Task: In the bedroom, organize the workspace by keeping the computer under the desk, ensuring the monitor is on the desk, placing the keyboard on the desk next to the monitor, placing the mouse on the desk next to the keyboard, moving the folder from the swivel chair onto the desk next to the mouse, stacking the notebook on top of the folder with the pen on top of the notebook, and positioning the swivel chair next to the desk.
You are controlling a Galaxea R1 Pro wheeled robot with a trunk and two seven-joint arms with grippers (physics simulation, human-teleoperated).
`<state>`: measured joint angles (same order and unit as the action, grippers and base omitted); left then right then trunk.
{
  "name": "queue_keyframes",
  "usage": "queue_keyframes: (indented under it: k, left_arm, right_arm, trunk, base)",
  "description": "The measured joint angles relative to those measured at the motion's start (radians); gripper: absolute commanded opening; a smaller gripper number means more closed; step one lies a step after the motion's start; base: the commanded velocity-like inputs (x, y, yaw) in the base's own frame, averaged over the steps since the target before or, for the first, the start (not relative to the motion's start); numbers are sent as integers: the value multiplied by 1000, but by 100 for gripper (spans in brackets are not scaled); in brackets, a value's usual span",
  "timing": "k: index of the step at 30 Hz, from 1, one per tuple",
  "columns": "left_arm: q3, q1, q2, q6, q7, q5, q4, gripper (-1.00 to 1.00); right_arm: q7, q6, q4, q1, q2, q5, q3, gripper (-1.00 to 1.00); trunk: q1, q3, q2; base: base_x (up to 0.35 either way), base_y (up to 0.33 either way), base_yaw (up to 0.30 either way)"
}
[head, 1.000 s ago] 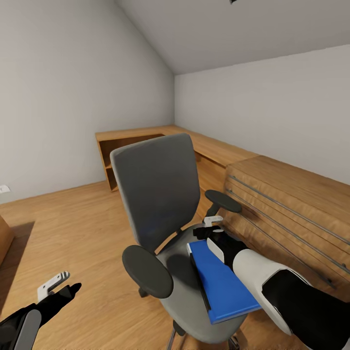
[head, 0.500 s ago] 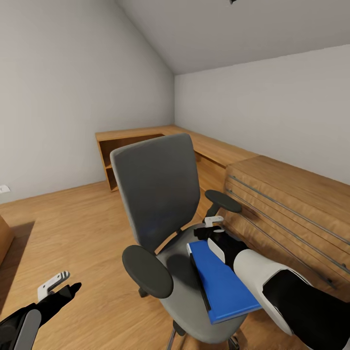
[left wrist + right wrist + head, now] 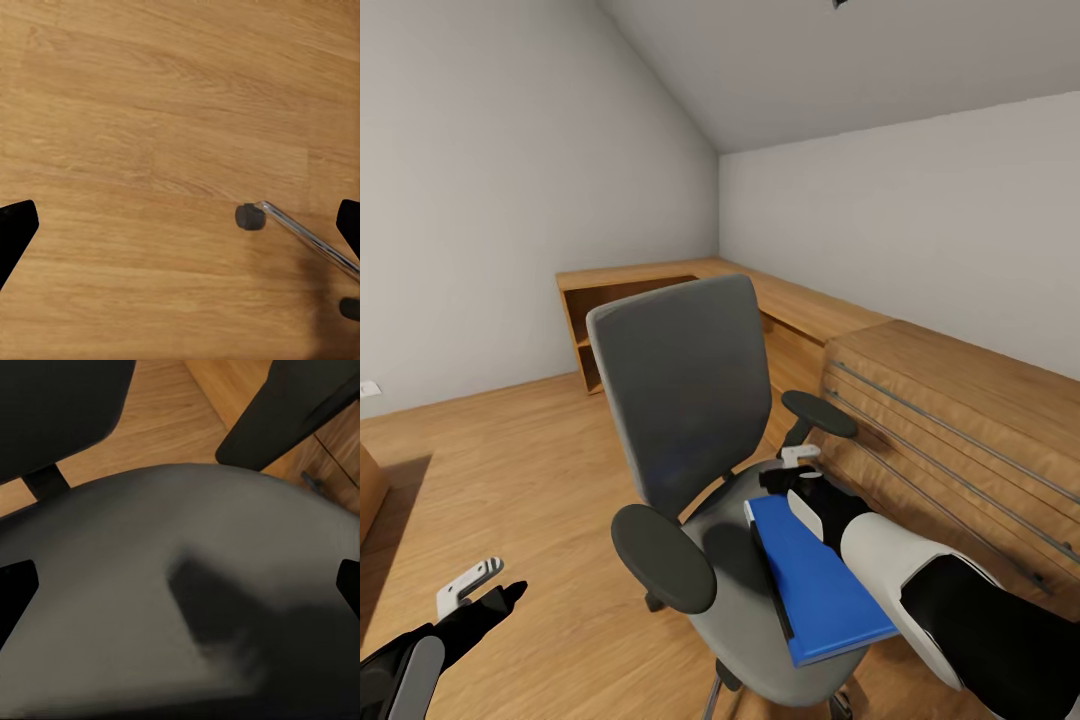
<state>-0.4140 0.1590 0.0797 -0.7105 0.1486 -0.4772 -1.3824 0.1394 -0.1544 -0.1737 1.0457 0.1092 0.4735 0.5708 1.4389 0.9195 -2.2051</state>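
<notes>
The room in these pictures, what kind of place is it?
Probably an attic room used for work: a sloped ceiling, a grey upholstered swivel chair on a wood-plank floor, and light-wood shelving.

wood floor | light-wood drawer chest right | light-wood shelving unit in corner

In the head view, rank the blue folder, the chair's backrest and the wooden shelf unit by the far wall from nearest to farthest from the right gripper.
1. Blue folder, on the chair seat right beside the right gripper.
2. Chair backrest, upright behind the seat.
3. Wooden shelf unit, by the far wall.
</notes>
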Motion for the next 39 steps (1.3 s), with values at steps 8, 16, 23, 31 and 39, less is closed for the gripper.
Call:
queue_keyframes:
  k: [8, 16, 23, 31, 39]
  left_arm:
    - [0, 0, 0, 0, 0, 0, 0, 100]
    - [0, 0, 0, 0, 0, 0, -2, 100]
    - [0, 0, 0, 0, 0, 0, -1, 100]
    - [0, 0, 0, 0, 0, -1, -1, 100]
    - [0, 0, 0, -1, 0, 0, -1, 100]
  right_arm:
    - [0, -45, -1, 0, 0, 3, -3, 100]
    - [0, -100, -1, 0, 0, 1, -3, 100]
    - [0, -112, -7, 1, 0, -10, 4, 100]
    - [0, -114, -19, 1, 0, -6, 6, 100]
    - [0, -114, -20, 0, 1, -2, 4, 100]
  trunk:
    - [0, 0, 0]
    - [0, 0, 0]
    - [19, 15, -35]
    - [27, 22, -49]
    - [27, 22, -49]
  base:
    - [0, 0, 0]
    - [0, 0, 0]
    - [0, 0, 0]
    - [0, 0, 0]
    - [0, 0, 0]
